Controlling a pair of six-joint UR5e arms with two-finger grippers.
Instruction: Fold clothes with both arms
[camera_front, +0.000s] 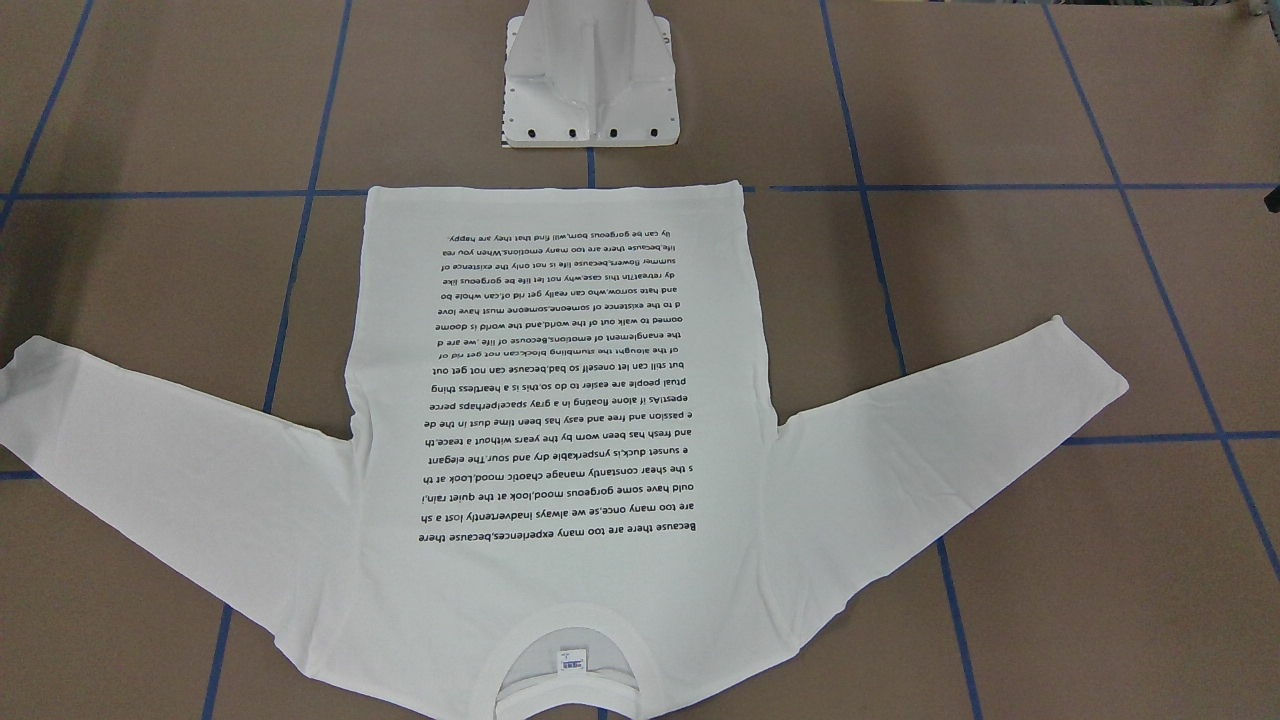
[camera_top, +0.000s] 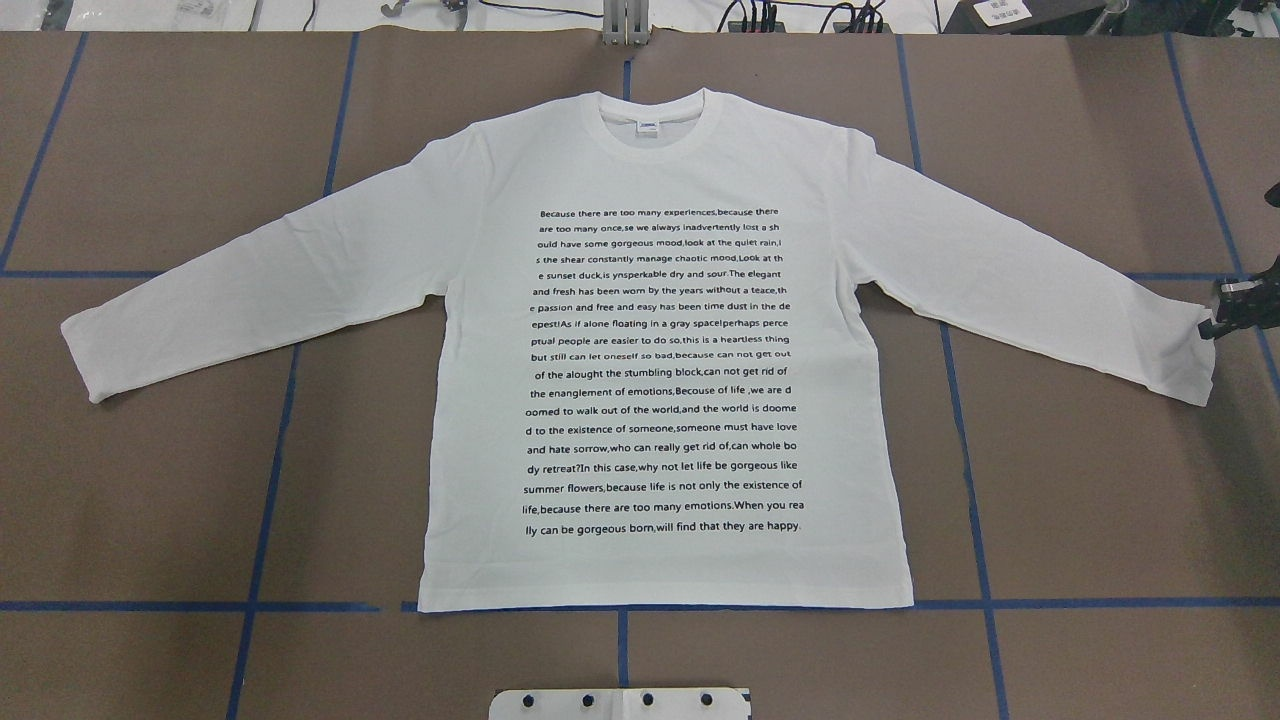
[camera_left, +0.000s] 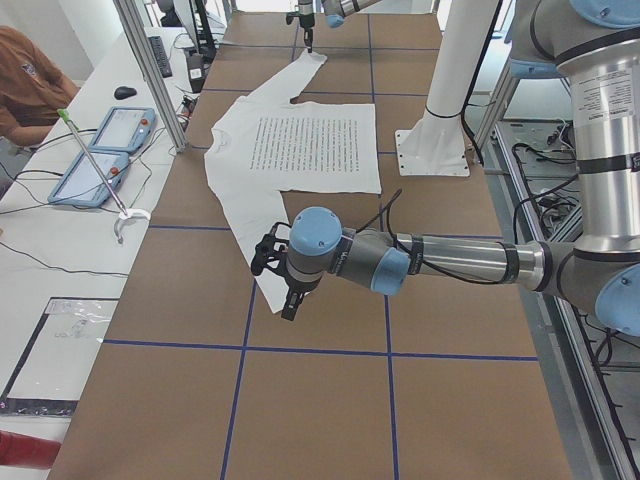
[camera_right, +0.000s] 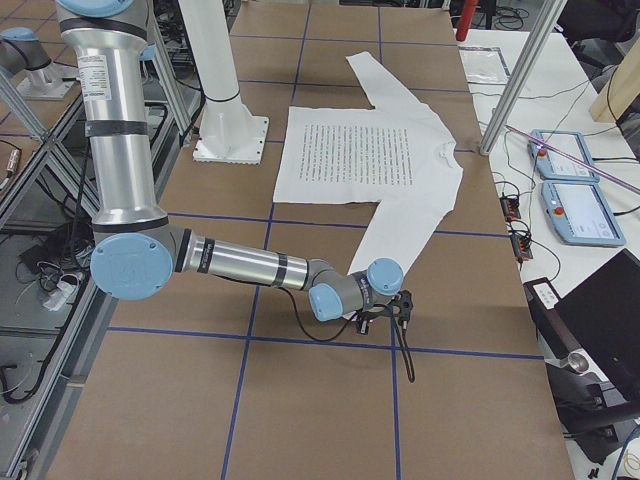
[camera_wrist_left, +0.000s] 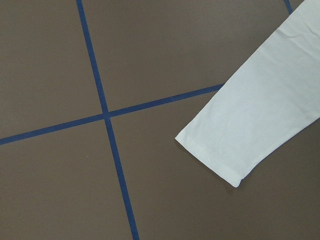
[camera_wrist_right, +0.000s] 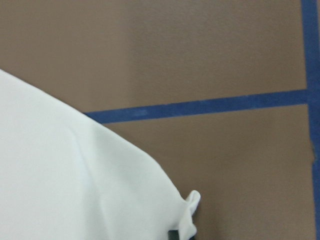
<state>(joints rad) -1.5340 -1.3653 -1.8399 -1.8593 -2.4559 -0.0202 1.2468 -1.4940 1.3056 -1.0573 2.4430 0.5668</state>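
The white long-sleeved T-shirt (camera_top: 660, 350) lies flat with its black text up, sleeves spread and collar (camera_top: 655, 125) away from the robot. My right gripper (camera_top: 1222, 318) is at the end of the right-hand sleeve in the overhead view, shut on the cuff corner. That corner is bunched up in the right wrist view (camera_wrist_right: 192, 205). My left gripper (camera_left: 290, 300) hovers just past the other sleeve's cuff (camera_wrist_left: 240, 140). It shows only in the exterior left view, and it is open.
The white pedestal base (camera_front: 590, 110) stands just behind the shirt's hem. Blue tape lines (camera_top: 970, 480) cross the brown table. Tablets (camera_left: 100, 150) lie on a side bench, and a person (camera_left: 30, 80) sits past the collar end.
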